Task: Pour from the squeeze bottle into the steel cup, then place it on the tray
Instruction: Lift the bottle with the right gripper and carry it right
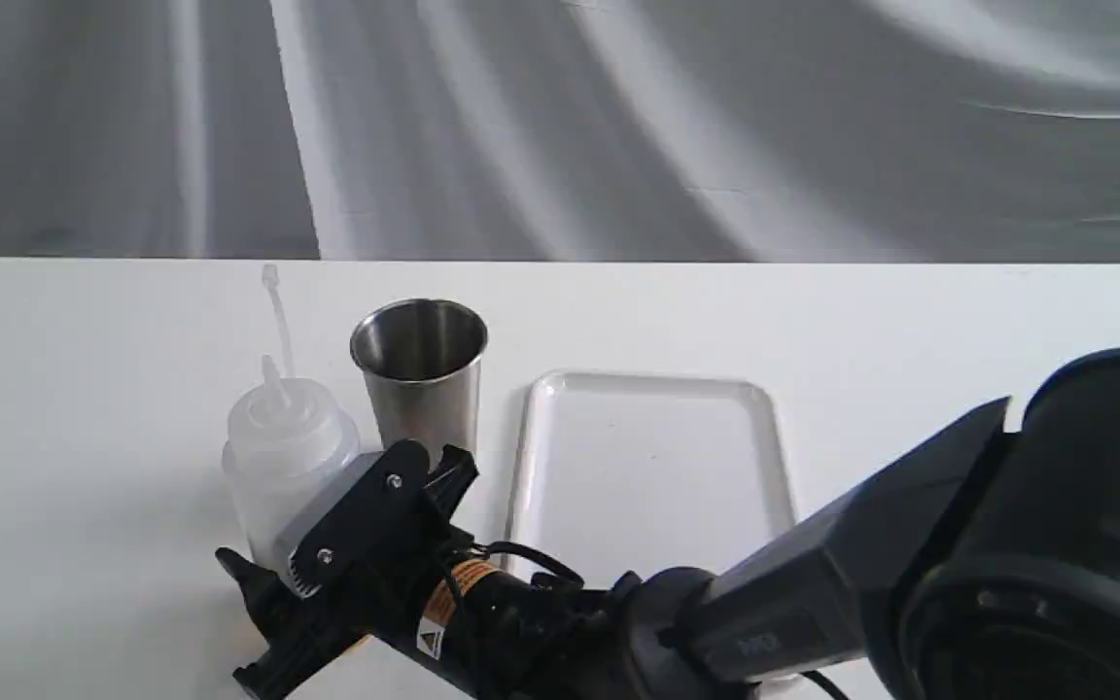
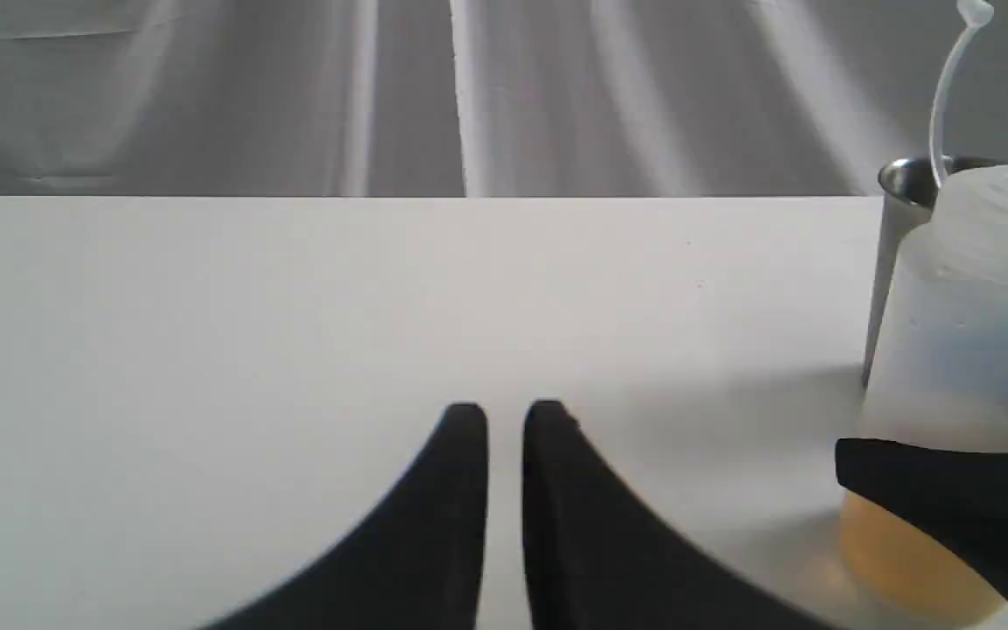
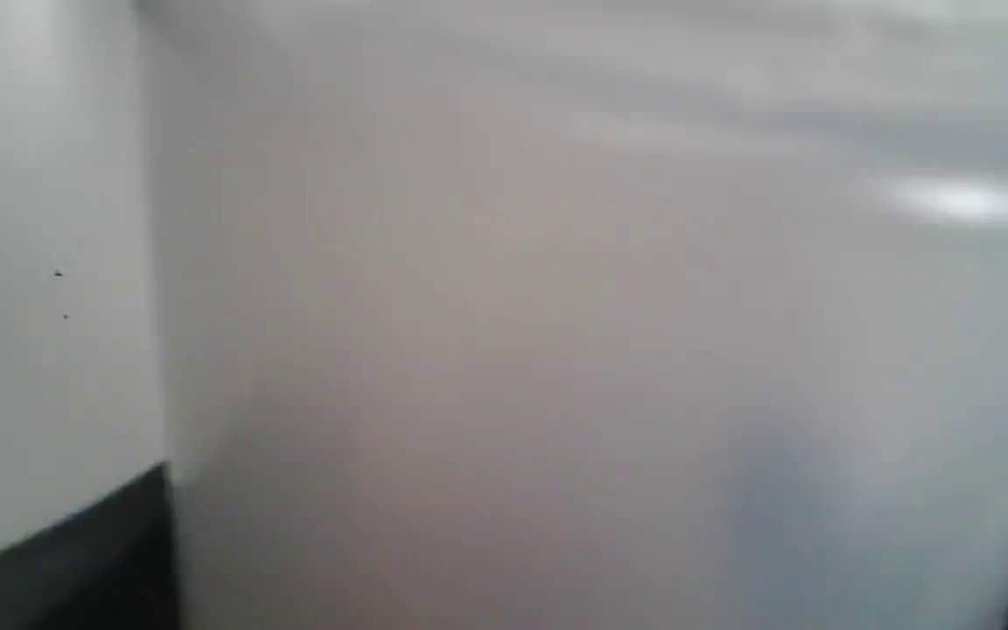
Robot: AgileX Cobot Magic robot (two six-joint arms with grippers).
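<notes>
The squeeze bottle (image 1: 283,452) stands upright on the white table, left of the steel cup (image 1: 421,384); amber liquid shows low in the bottle (image 2: 915,560). My right gripper (image 1: 273,559) reaches across from the right and is shut on the bottle's lower body, one black finger (image 2: 950,499) lying across it. In the right wrist view the bottle (image 3: 556,350) fills the frame as a blur. The white tray (image 1: 521,467) lies right of the cup. My left gripper (image 2: 504,416) hovers well above bare table, shut on nothing, left of the bottle (image 2: 968,332) and the cup (image 2: 898,210).
The bottle's thin cap strap (image 1: 276,311) sticks up above the nozzle. A grey draped cloth (image 1: 618,126) hangs behind the table's far edge. My right arm's bulky black body (image 1: 1007,554) covers the tray's near right corner.
</notes>
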